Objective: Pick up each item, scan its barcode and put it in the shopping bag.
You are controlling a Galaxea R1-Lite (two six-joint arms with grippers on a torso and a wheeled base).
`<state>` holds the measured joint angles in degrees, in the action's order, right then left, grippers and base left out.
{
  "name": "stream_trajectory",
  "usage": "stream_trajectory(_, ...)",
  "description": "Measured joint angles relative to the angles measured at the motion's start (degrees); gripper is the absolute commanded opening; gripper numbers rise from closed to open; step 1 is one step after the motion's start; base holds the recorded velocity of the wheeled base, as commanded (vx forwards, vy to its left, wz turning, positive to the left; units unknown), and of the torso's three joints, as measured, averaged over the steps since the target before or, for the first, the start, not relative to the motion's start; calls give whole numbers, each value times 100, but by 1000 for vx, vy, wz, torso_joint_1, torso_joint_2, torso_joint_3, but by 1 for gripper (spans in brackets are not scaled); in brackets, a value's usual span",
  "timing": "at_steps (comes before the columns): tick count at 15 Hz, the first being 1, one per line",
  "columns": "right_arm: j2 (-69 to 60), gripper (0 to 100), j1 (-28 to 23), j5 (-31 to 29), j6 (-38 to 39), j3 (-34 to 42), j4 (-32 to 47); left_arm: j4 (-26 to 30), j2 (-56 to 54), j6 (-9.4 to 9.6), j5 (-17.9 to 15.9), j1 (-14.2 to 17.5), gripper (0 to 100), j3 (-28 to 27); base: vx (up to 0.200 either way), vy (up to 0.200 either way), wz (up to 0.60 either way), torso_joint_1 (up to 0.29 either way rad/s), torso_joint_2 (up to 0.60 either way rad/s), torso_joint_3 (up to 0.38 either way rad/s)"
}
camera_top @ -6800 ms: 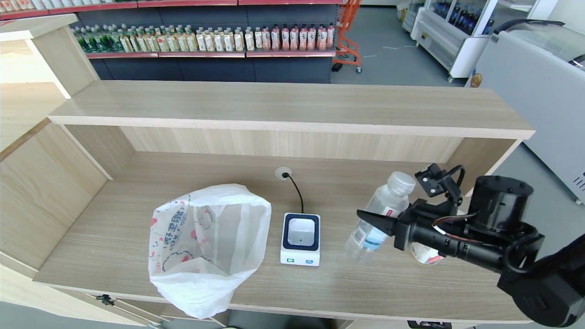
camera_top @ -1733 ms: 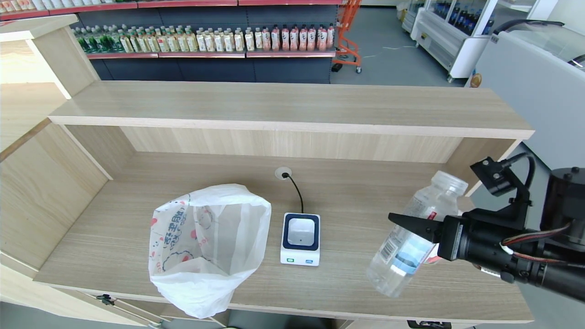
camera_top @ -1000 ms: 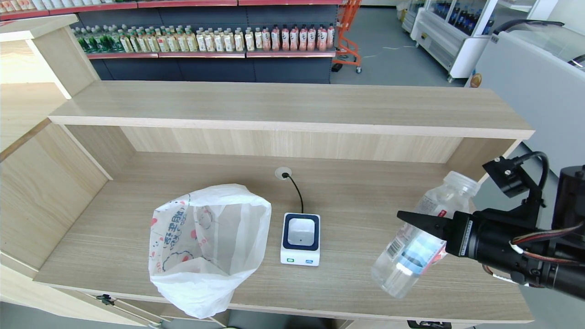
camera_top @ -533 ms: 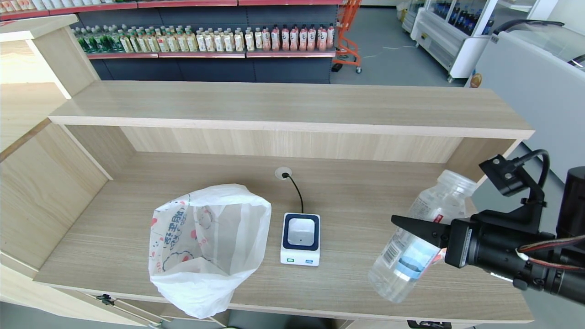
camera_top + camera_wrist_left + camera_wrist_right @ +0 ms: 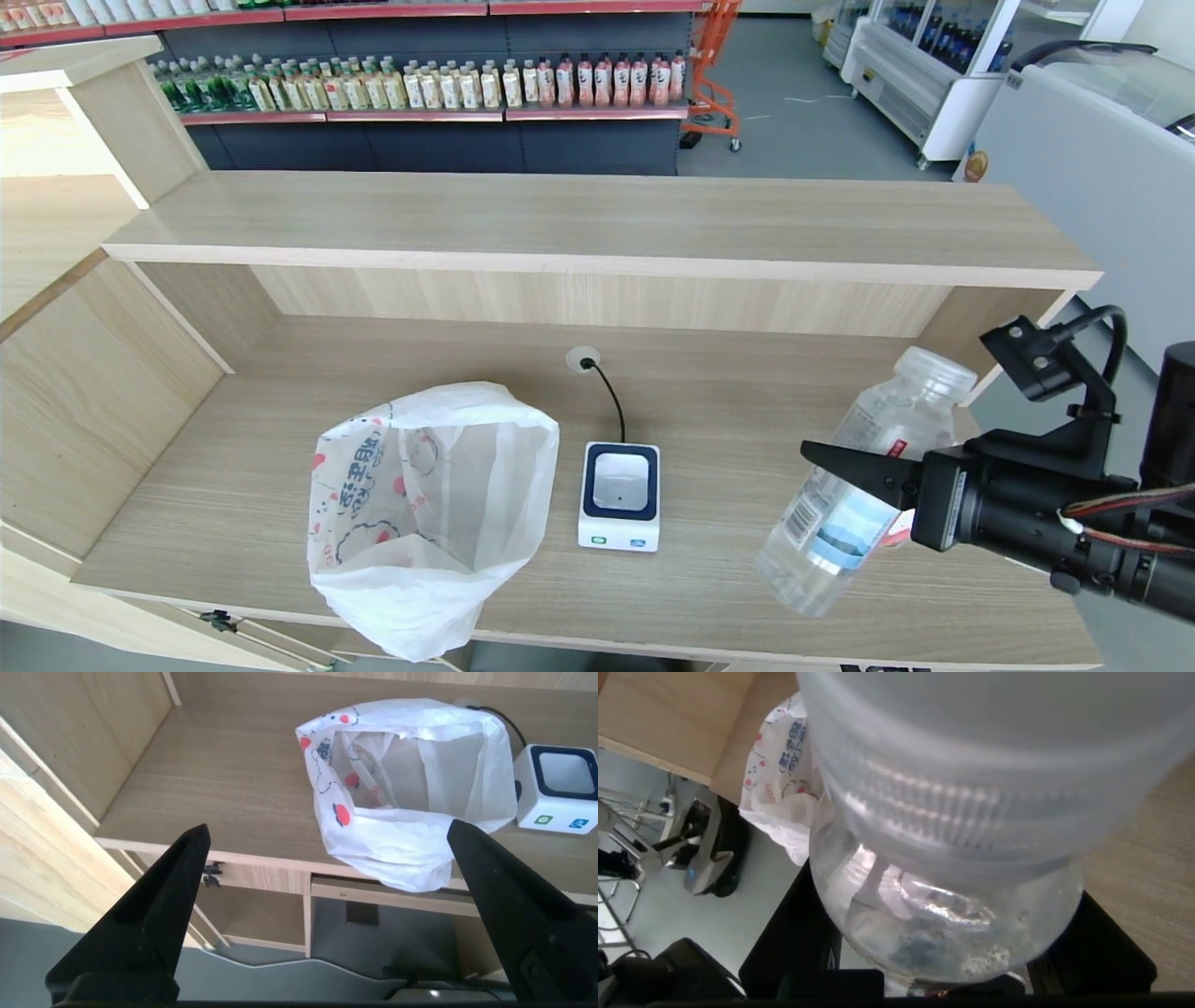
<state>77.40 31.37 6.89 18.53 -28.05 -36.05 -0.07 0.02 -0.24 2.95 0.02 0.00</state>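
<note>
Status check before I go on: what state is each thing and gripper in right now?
Clear plastic water bottle: capped, tilted, held off the counter in the right gripper.
Right gripper: shut on the bottle.
Left gripper: open, holding nothing.
White plastic shopping bag: mouth open, upright on the counter.
White barcode scanner: window up, cable attached.
</note>
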Motion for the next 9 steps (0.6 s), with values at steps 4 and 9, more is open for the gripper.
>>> stream_trajectory(4, 38, 0, -44, -22, -534, -12, -29, 2, 0, 2, 2, -2, 100, 0, 0, 200, 0, 0, 5, -4)
stream_trajectory(9, 188, 0, -172, -221, -1057, -15, -22, 2, 0, 9, 2, -7, 100, 0, 0, 80, 0, 3, 2, 2)
